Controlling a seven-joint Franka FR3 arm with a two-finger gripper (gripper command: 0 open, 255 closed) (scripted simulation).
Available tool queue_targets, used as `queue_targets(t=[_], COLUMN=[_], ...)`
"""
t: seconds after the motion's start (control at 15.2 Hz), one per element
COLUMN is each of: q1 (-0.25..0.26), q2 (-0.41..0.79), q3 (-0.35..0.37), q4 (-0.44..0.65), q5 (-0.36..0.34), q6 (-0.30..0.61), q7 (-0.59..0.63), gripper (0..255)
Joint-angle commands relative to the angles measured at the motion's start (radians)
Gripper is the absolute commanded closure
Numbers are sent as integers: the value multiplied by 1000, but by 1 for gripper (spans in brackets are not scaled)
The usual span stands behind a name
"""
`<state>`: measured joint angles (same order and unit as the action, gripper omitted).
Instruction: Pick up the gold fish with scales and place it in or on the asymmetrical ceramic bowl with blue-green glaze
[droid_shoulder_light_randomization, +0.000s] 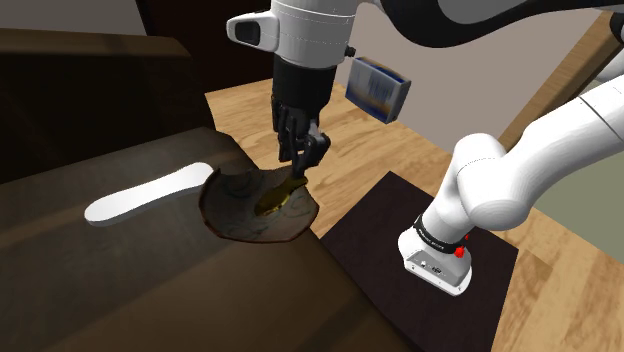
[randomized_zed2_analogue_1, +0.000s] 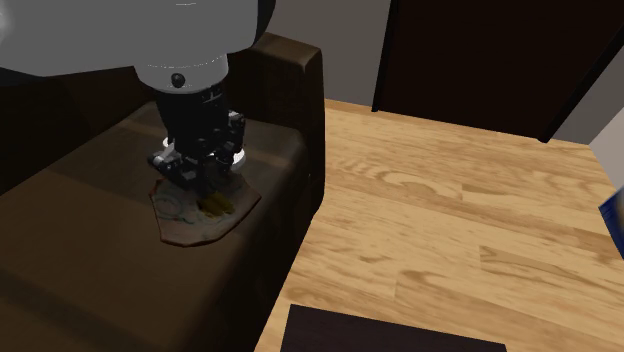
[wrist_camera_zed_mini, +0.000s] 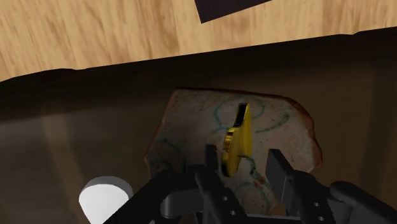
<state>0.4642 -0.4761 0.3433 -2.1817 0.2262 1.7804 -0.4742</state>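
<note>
The gold fish lies in the shallow, uneven bowl with blue-green swirls, which rests on a dark brown surface. My black gripper hangs just above the fish, pointing down into the bowl. In the wrist view the fish stands on edge between my gripper fingers; the fingers stand apart, with a gap showing on one side of it. The bowl spreads out under them. In the second exterior view the gripper covers part of the bowl, and the fish shows below it.
A white elongated object lies on the dark surface beside the bowl, away from the floor edge. A blue box shows behind the arm. The dark surface's edge drops to a wooden floor, where a dark mat lies by the stand.
</note>
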Motion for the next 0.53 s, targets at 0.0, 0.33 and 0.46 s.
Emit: queue_targets(t=[0.0,0.33,0.46], q1=[0,-2,-6], q2=[0,0,5], q3=[0,-5,-15], q4=[0,33,103], q5=[0,-3,-11], q6=[0,-33,-99], q7=[0,1,4], gripper=[0,0,0])
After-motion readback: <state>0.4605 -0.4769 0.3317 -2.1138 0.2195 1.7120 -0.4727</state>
